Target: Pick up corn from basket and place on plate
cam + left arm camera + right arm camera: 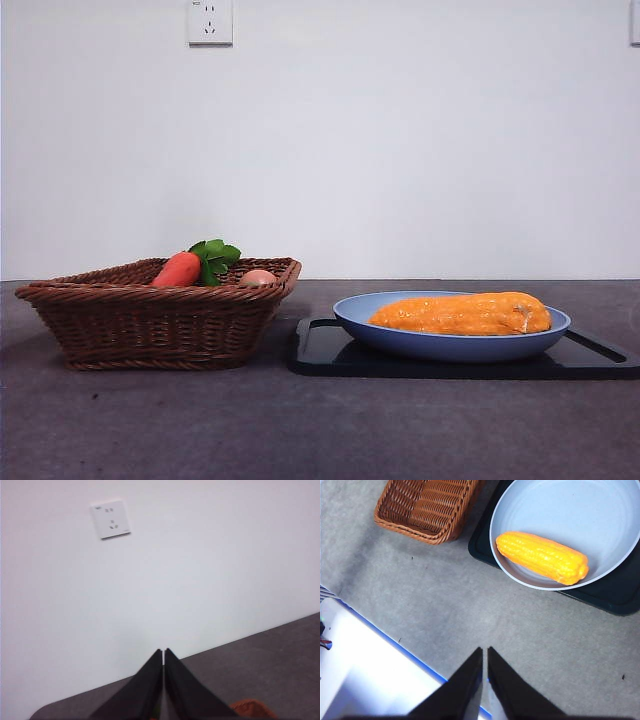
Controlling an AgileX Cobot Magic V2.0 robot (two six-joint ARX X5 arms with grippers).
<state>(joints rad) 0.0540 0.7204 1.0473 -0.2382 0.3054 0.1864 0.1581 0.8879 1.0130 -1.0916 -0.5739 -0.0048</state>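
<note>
The orange-yellow corn lies lengthwise in the light-blue plate, and the right wrist view shows the corn resting on the plate near its rim. The brown wicker basket stands to the left of the plate; one end of the basket also shows in the right wrist view. My right gripper is shut and empty, high above the table and away from the plate. My left gripper is shut and empty, raised and facing the wall. Neither arm appears in the front view.
A red-orange carrot with green leaves and a small pale round thing lie in the basket. A flat black tray sits under the plate. The table's white edge with a blue line runs below the right gripper.
</note>
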